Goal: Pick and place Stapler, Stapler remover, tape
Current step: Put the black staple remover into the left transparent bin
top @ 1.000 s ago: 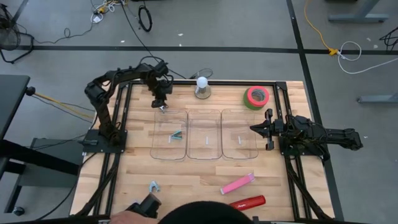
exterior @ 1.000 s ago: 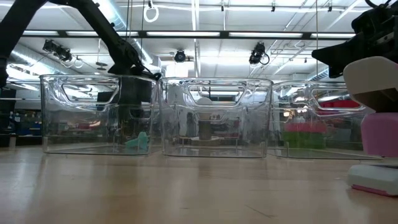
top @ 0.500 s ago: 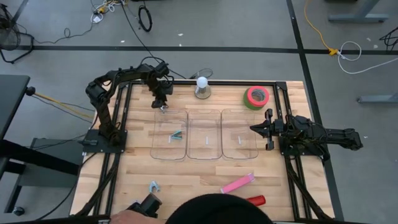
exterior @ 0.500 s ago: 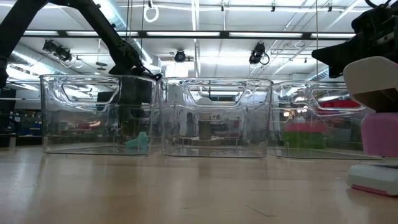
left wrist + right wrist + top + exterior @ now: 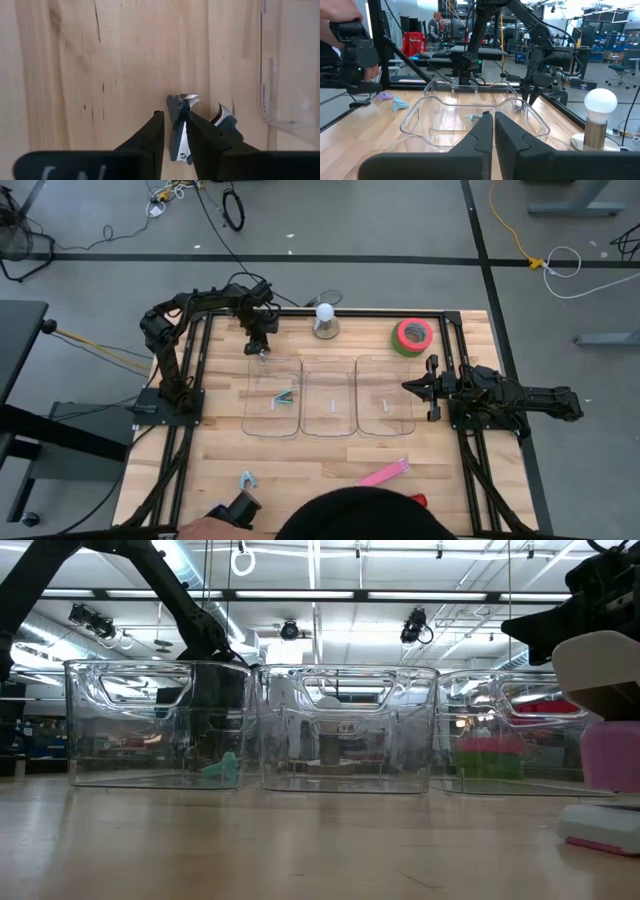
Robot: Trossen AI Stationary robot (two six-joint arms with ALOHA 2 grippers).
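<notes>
My left pincer points down at the counter, its fingers narrow around the metal staple remover. The remover lies just beside the left clear bin. My right pincer waits pinched tight.

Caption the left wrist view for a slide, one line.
Left gripper closing around a metal staple remover on the wooden table, beside a clear bin's corner.
</notes>
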